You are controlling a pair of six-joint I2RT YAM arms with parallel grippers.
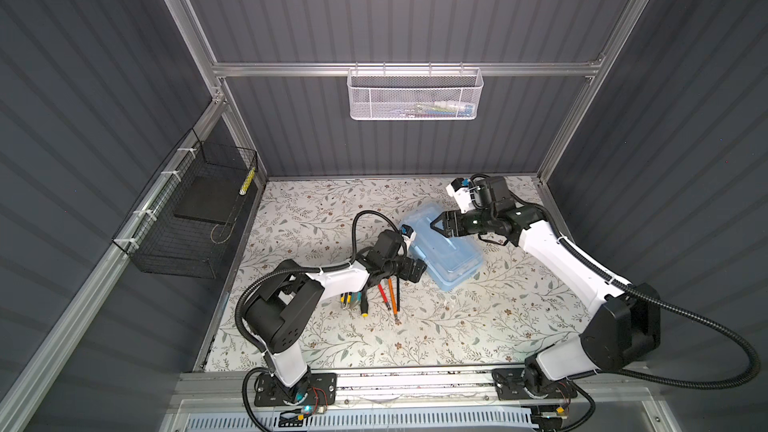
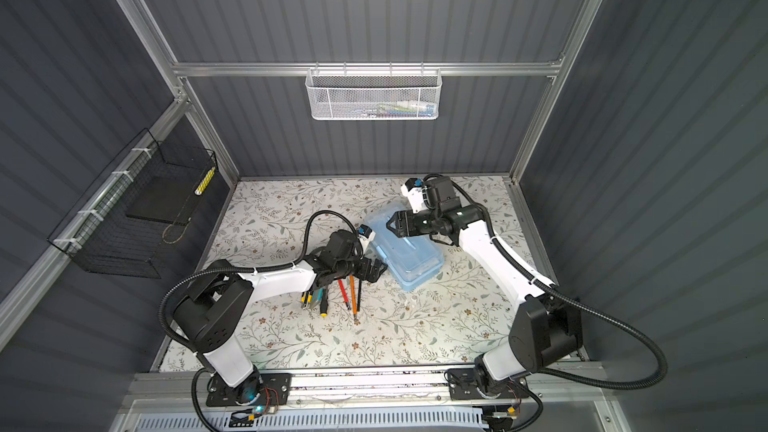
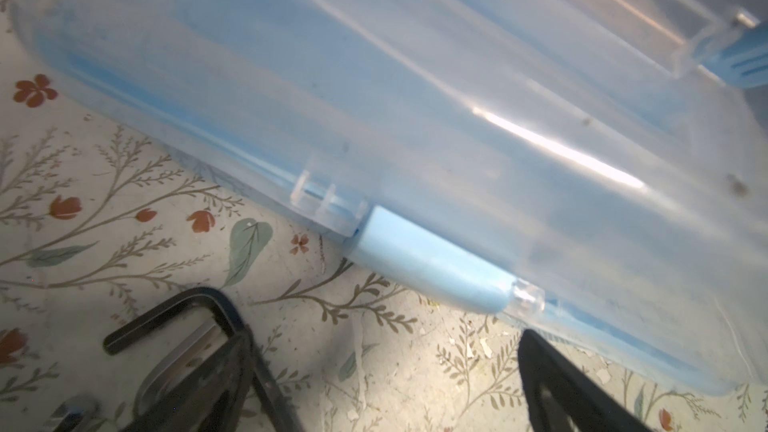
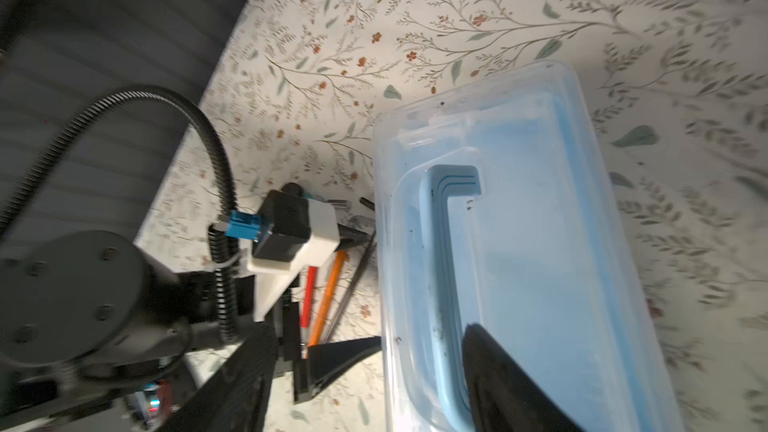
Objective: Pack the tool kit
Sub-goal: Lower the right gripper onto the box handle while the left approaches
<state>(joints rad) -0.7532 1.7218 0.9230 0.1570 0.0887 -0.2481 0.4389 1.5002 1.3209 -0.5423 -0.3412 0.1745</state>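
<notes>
Beside the left gripper (image 1: 419, 271), jaws wide apart, lies the tool kit (image 1: 453, 255) (lid shut); right gripper (image 1: 435, 226) spread over it.

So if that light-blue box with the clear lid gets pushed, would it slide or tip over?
The tool kit would probably slide, not tip: it lies low and flat on the table. Its lid shows glare, so it is likely smooth and slippery. The moulded plastic looks stiff rather than floppy.
</notes>
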